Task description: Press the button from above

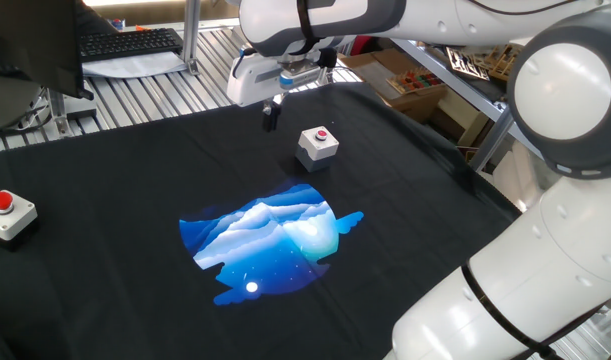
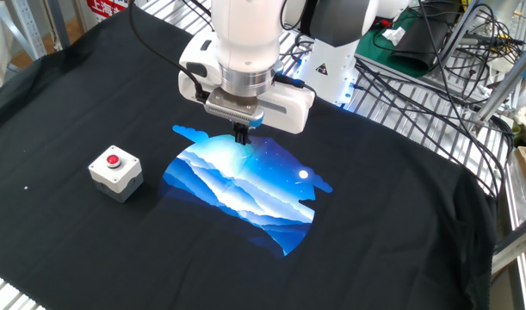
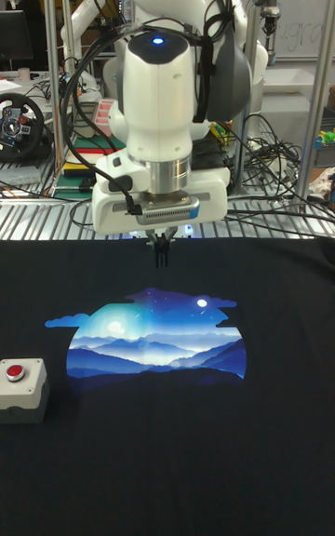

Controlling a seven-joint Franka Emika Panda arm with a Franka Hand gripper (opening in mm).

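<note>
My gripper [image 2: 242, 136] hangs above the black cloth [image 2: 400, 198], fingertips together and holding nothing, over the edge of the blue mountain print [image 2: 245, 185] near the cloth's middle. The button [image 2: 114, 159], red on its small grey box [image 2: 116, 172], sits well apart to the side, lower than my fingers, toward one cloth edge. I count one gripper, one such button, and a second on a flatter white box [image 1: 7, 215] at the far edge.

Table under black cloth [image 2: 400, 198], blue mountain print [image 2: 245, 185], button box [image 2: 116, 172], flatter white button box [image 1: 5, 215]
</note>
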